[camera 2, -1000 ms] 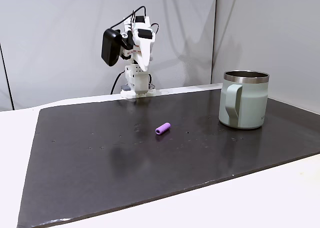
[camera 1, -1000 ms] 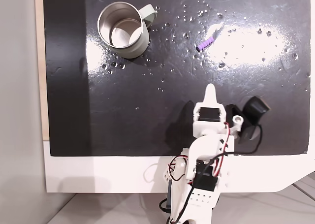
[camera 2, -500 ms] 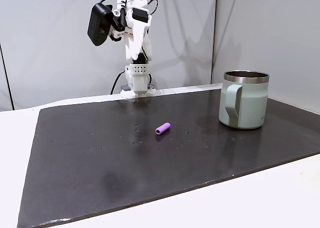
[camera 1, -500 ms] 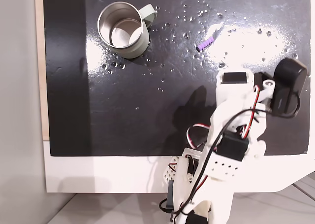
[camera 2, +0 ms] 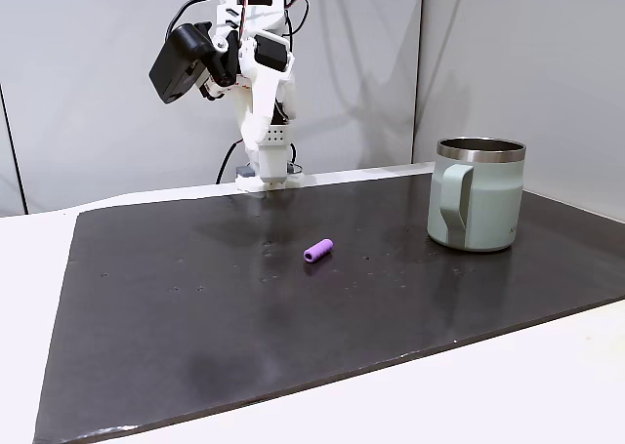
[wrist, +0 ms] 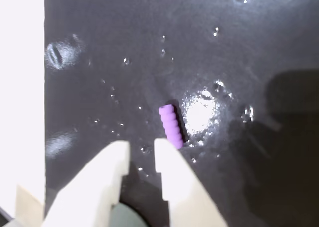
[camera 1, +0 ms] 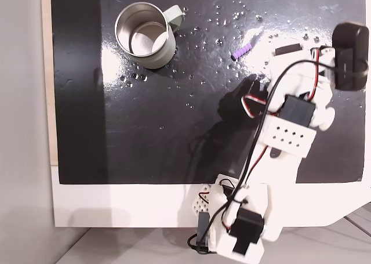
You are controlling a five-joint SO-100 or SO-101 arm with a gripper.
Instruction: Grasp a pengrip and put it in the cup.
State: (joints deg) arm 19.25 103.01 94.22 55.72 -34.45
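In the wrist view, the gripper (wrist: 141, 152) is seen with its white tapered fingers slightly apart, nothing between them. Just beyond the fingertips, the ribbed purple pengrip (wrist: 171, 126) is laid flat on the glossy black mat (wrist: 259, 57), its long axis running nearly straight away from them. The round brushed-steel cup (camera 1: 143, 35) is stood upright well apart from it.

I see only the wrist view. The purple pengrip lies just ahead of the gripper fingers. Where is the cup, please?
Observer: In the fixed view from above, the cup stands far to the left of the pengrip, well apart from it.
Operator: Is it upright and empty?
Observer: Yes. It stands upright on the black mat, and its shiny inside holds nothing.
Operator: Is the gripper close to the mat?
Observer: No. In the side fixed view, the arm is high above the mat.
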